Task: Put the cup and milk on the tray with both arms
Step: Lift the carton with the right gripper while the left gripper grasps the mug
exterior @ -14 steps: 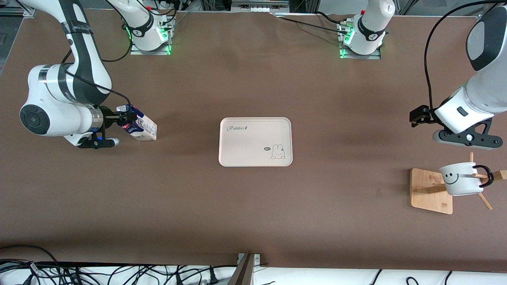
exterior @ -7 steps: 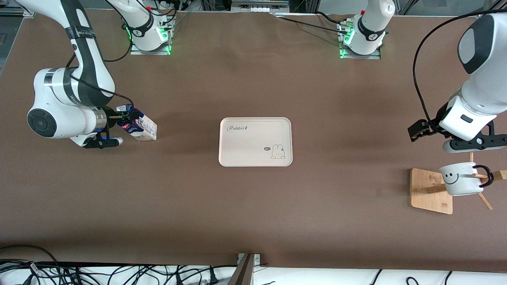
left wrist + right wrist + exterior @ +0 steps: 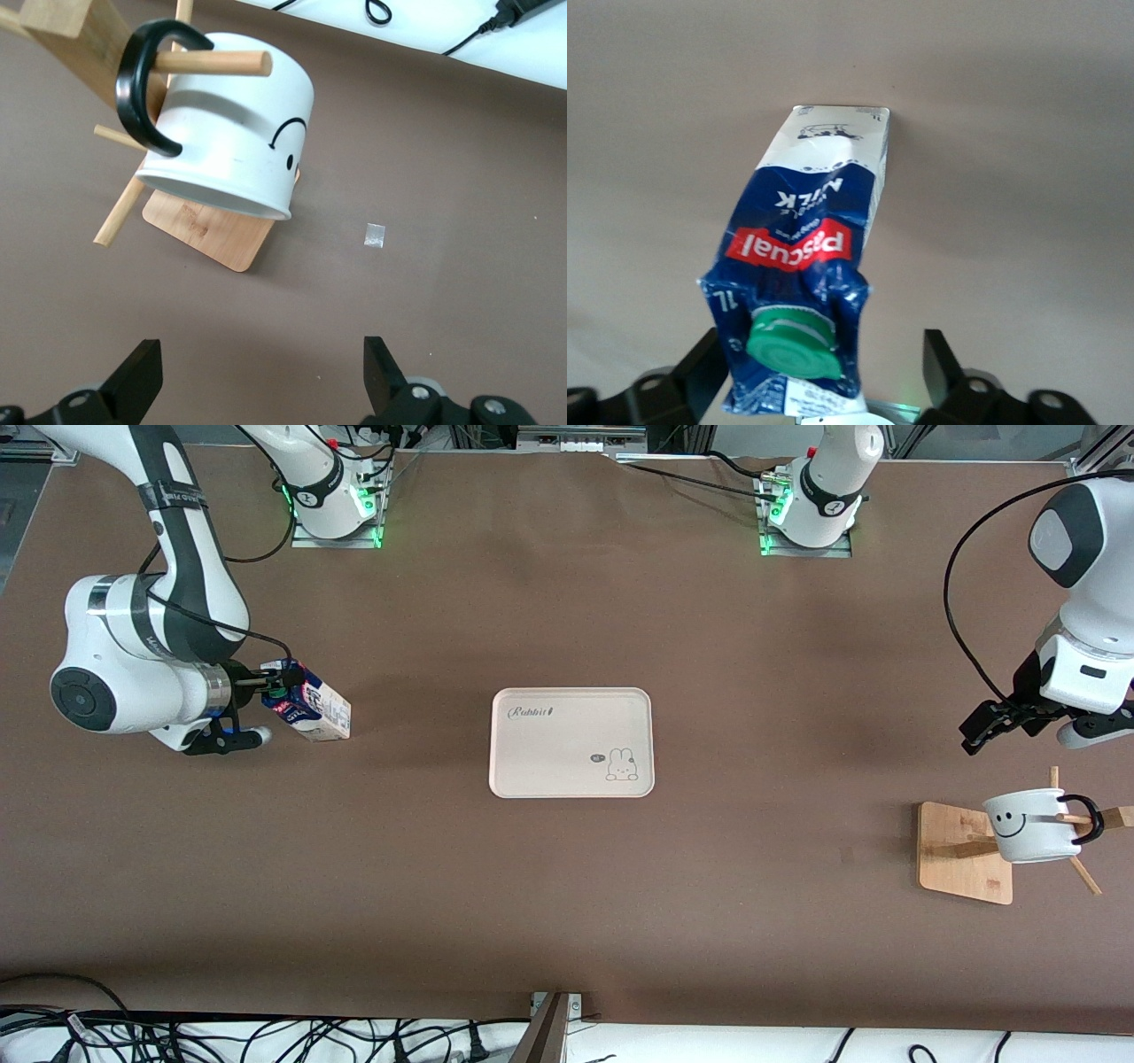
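The milk (image 3: 312,708) stands on the table toward the right arm's end, its blue top crumpled and its green cap (image 3: 788,341) showing. My right gripper (image 3: 276,684) is open with its fingers on either side of the carton's top (image 3: 821,347); one finger stands clear of the carton. The cup (image 3: 1028,833) hangs by its black handle on a peg of a wooden stand; it also shows in the left wrist view (image 3: 230,133). My left gripper (image 3: 980,735) is open and empty (image 3: 261,354) over bare table beside the stand, apart from the cup. The tray (image 3: 567,753) lies empty mid-table.
The wooden stand's base (image 3: 957,850) (image 3: 208,235) and its slanting pegs (image 3: 1083,874) sit near the left arm's end of the table. A small tape scrap (image 3: 375,235) lies on the table by the stand. Cables (image 3: 266,1036) run along the table's near edge.
The left arm has swung toward its end of the table and its gripper has come closer to the cup. The right gripper has stayed at the milk's top, barely shifting.
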